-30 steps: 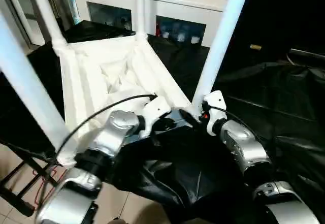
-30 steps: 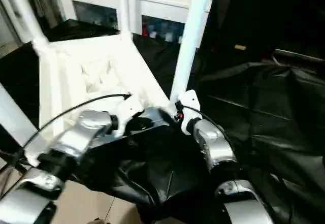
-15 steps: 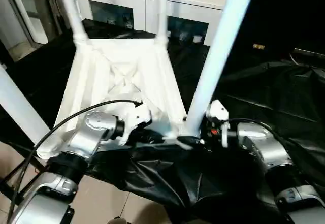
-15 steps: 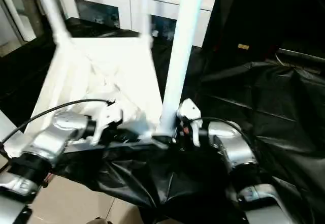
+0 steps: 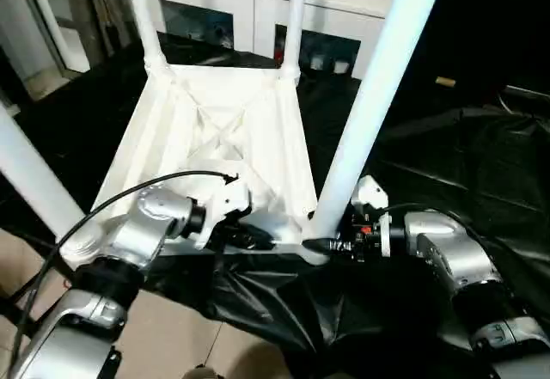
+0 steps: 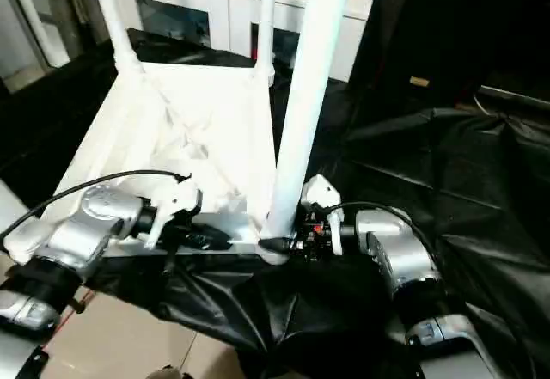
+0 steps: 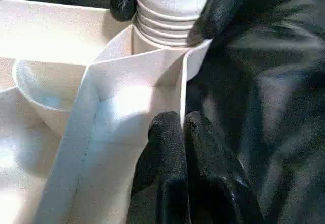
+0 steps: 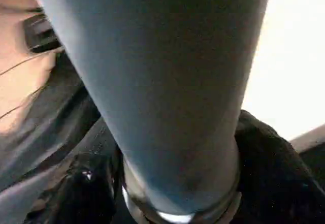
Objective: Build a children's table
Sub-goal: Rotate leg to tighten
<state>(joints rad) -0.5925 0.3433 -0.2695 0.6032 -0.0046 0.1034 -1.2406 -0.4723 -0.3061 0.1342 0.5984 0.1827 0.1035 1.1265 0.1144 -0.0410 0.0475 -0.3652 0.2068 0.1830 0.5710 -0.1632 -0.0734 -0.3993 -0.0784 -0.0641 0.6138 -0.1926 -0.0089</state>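
Swung round since a second ago, the upturned tabletop (image 5: 219,147) now lies squarer to the robot on the black sheet (image 5: 447,164), all four legs (image 5: 378,78) standing up from its corner sockets. Left gripper (image 7: 175,132), fingers pressed together, pinches the thin near rim. Right gripper (image 5: 322,246) straddles the base of the near right leg, a finger on each side. Behind stands a white cabinet (image 5: 258,9).
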